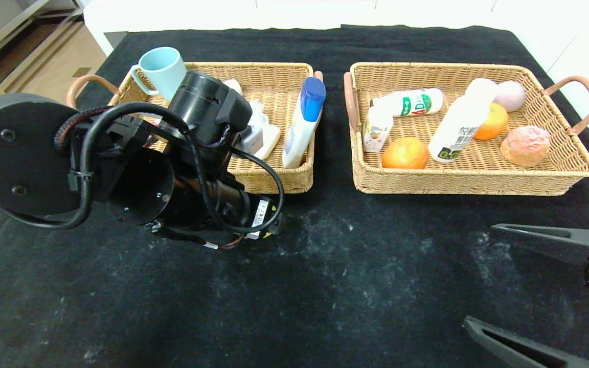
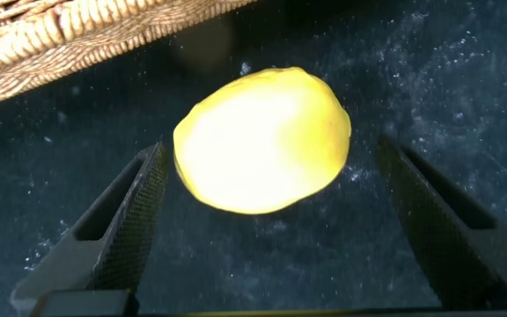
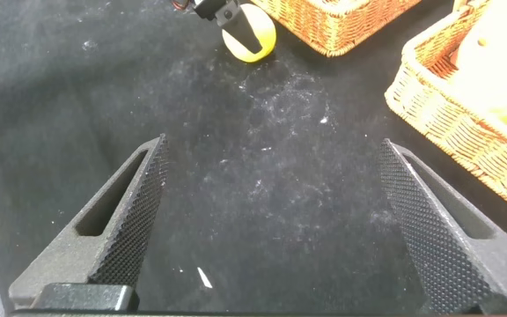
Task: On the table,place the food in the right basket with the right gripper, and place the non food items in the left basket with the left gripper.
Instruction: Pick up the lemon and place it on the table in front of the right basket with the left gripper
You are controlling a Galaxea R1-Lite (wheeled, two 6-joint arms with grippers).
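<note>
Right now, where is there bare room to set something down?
Free: the black cloth in front of both baskets, and the strip between them. The left basket has room at its back. Crowded: the right basket, and the spot under the left gripper, around the yellow ball.

Setting: staged test bench, likely lab | evidence: table point(image 1: 325, 286) under scuffed black cloth, two matching wicker baskets point(image 1: 274, 176) point(image 1: 478, 181) at 12 o'clock | white wall panels behind | wood floor, metal shelving at 10 o'clock.
</note>
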